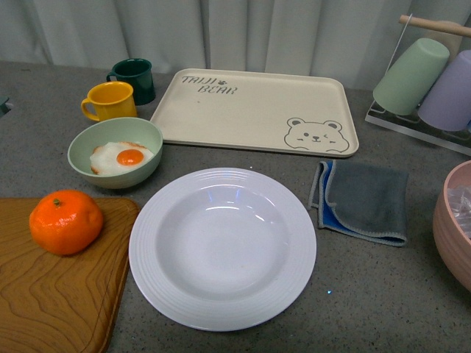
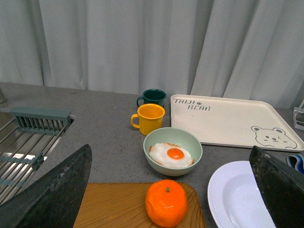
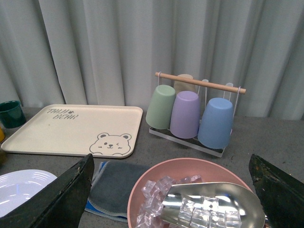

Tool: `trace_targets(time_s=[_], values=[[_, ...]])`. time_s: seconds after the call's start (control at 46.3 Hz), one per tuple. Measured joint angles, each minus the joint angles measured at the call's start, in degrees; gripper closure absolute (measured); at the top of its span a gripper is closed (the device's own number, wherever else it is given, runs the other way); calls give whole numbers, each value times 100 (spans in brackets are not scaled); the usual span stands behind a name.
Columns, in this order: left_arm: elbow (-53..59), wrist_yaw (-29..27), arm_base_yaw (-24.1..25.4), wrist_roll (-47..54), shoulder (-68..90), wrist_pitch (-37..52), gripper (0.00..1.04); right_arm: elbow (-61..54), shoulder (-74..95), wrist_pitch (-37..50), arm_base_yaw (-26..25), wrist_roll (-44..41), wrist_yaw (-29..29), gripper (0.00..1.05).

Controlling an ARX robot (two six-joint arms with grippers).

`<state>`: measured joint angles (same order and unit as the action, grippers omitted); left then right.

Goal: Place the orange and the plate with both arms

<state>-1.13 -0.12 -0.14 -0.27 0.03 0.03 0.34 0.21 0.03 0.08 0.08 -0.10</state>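
Note:
The orange [image 1: 66,221] is a glossy mandarin resting on a wooden cutting board [image 1: 51,294] at the front left. To its right the large white plate [image 1: 222,246] lies empty on the grey counter. Neither arm shows in the front view. My left gripper [image 2: 173,190] hangs open above the board, with the orange [image 2: 166,203] between and beyond its dark fingers [image 2: 57,190] and the plate's edge [image 2: 232,194] beside it. My right gripper [image 3: 171,190] is open above a pink bowl [image 3: 156,178], holding nothing.
A pale green bowl with a fried egg [image 1: 115,152], a yellow mug [image 1: 109,101] and a dark green mug [image 1: 134,79] stand behind the board. The cream bear tray [image 1: 254,110] lies at the back, a grey cloth [image 1: 362,200] right of the plate, a cup rack [image 1: 423,81] far right. A metal scoop [image 3: 213,204] sits in the pink bowl's ice.

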Motion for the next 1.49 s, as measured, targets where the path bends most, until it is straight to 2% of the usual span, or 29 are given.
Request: trace_targets(time_s=[0.691, 0.777, 0.821, 1.015, 1.231, 1.49], values=[[0, 0, 0, 0, 0, 0, 7, 0, 0, 0, 0, 2, 2, 9], [-184, -538, -114, -214, 302, -520, 7, 0, 0, 0, 0, 0, 0, 9], [-411, -1027, -225, -566, 1132, -769, 7, 0, 0, 0, 0, 0, 2, 9], [-1174, -970, -675, -817, 4409, 820, 7, 0, 0, 0, 0, 0, 0, 9], [-2124, -883, -695, -678, 7049, 1794, 7, 0, 0, 0, 0, 2, 2, 9], [-2881, -699, -505, -761, 8898, 1834, 7, 0, 0, 0, 0, 2, 0, 9]])
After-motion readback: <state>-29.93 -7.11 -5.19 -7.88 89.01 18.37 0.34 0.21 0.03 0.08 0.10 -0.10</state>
